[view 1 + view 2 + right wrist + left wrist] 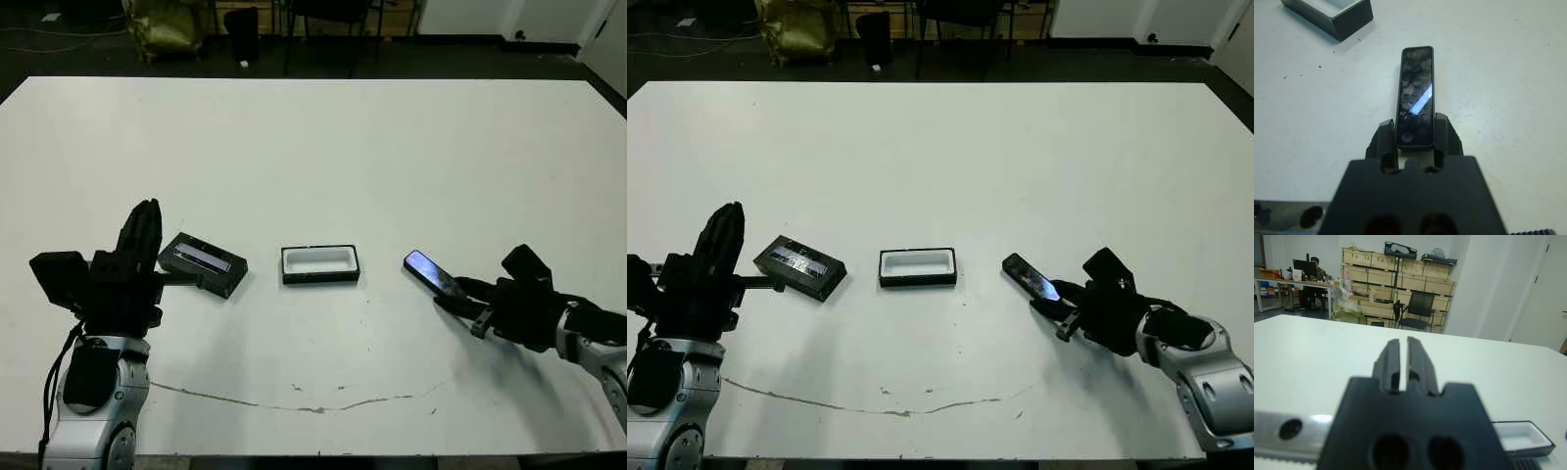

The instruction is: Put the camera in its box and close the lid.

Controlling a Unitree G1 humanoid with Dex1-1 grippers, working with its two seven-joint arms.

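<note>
The right gripper (1414,142) had its jaws clenched on one end of the camera (434,274), right of the box (320,264). So short a hold risked slipping. The left gripper's (1400,364) jaws were closed, empty.

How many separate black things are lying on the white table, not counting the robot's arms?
3: the lid by the left gripper, the open box in the middle, and the camera between the right gripper's fingers.

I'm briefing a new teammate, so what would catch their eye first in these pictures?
Probably the camera, a glossy black bar gripped at one end by the right pincer on the table's right. Next, the open white-lined box at the centre, with the lid lying to its left, near the left pincer.
</note>
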